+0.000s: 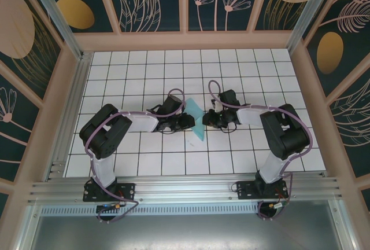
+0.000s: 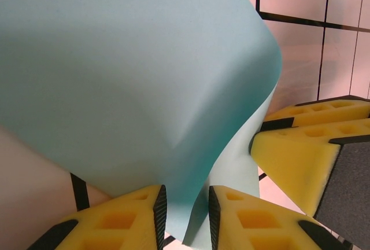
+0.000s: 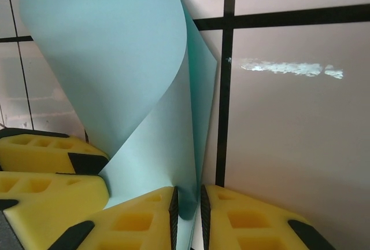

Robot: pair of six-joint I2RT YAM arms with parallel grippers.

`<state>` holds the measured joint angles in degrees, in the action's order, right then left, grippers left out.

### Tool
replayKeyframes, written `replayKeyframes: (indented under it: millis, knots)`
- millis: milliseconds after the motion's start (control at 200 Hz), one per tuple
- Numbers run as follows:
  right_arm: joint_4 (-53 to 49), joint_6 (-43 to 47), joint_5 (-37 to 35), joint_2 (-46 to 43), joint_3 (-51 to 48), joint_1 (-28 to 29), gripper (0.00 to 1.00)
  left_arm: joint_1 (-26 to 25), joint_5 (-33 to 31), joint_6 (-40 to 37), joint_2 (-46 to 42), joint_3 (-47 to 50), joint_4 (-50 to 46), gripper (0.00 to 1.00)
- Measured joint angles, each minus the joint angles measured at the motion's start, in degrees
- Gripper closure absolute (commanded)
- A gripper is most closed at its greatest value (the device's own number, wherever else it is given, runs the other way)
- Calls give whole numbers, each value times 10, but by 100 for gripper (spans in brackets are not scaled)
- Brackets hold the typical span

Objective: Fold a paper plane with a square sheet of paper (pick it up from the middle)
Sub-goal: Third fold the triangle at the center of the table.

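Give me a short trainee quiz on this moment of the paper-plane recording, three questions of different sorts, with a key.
1. True or false: the square sheet of paper lies flat on the table.
2. In the left wrist view, where does the sheet run relative to the fingers of the left gripper? A) between them B) far off to one side C) behind the arm's base
3. What is the yellow object at the right edge of the left wrist view?
Key: 1 false, the sheet stands up, curled. 2 A. 3 the fingers of the right gripper.
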<state>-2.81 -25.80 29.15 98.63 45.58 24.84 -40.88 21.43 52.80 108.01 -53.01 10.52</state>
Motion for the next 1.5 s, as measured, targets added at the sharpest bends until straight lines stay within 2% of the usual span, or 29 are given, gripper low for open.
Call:
replayKeyframes:
  millis: [175,575,906,986,1031,1256,1496]
  knots:
    - [-7,-5,-17,0,5,7,78,1,0,1,0,5,3,81]
    - [-10,-74,-32,3,9,13,77,7,21,14,0,22,38,78]
    - [-9,-117,-54,1,9,23,77,9,44,33,0,37,66,90]
    - [-9,-123,-55,1,9,23,77,9,48,36,0,41,69,97]
    - [-8,-123,-55,0,9,23,75,9,50,37,0,42,70,100]
    - [4,-116,-55,-15,0,27,66,12,45,26,0,43,60,100]
    - [4,-67,-31,-74,-27,9,65,13,35,-10,-1,24,24,100]
